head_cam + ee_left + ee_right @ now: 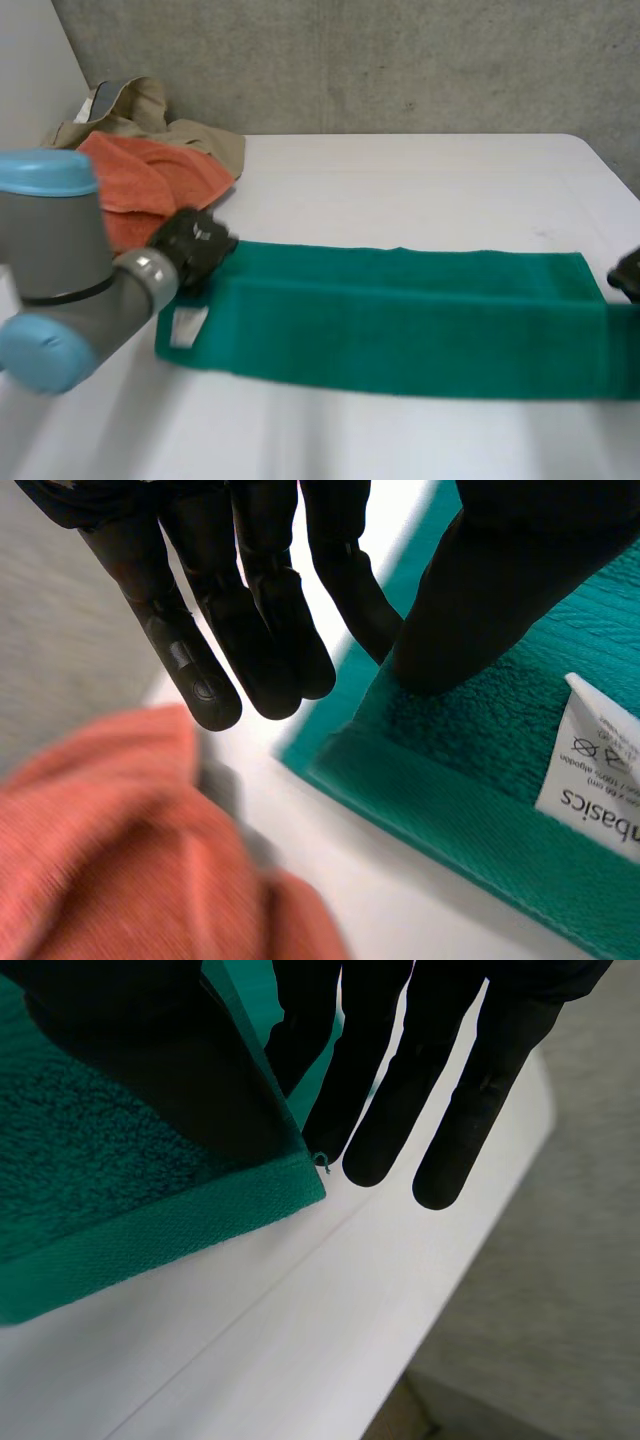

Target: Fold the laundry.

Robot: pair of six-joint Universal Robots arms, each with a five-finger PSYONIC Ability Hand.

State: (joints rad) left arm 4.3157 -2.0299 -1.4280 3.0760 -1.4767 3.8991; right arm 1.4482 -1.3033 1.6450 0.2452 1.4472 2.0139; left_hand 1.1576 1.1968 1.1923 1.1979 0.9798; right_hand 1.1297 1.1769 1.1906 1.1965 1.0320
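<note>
A green towel [420,330] is lying along the white table [400,180], folded lengthwise into a long band, and everything else is told here from this towel. At its left end the left hand [195,243] is holding the far corner. In the left wrist view the thumb [470,600] is pressing on the green pile just inside the edge, while the fingers [255,630] are hanging straight and a little spread beyond that edge, over the bare table; the thumb and the nearest finger are pinching the towel's edge. A white care label [600,780] is sitting on the towel just beside the thumb (it has some printed letters and washing signs on it).

At the towel's right end the right hand [628,270] is coming in at the far corner. In the right wrist view its thumb [150,1060] is lying on the cloth along the short edge and its fingers [400,1080] are reaching out straight past the corner, above the table, and this hand is also pinching the towel and is holding its corner up.

Beyond the towel's left end, near the left hand, an orange towel [150,185] is lying in a loose heap, and a beige garment [180,125] is lying behind it, against the grey wall [350,60]. The left arm [60,270] is standing in front of a part of the orange heap and is hiding it.
</note>
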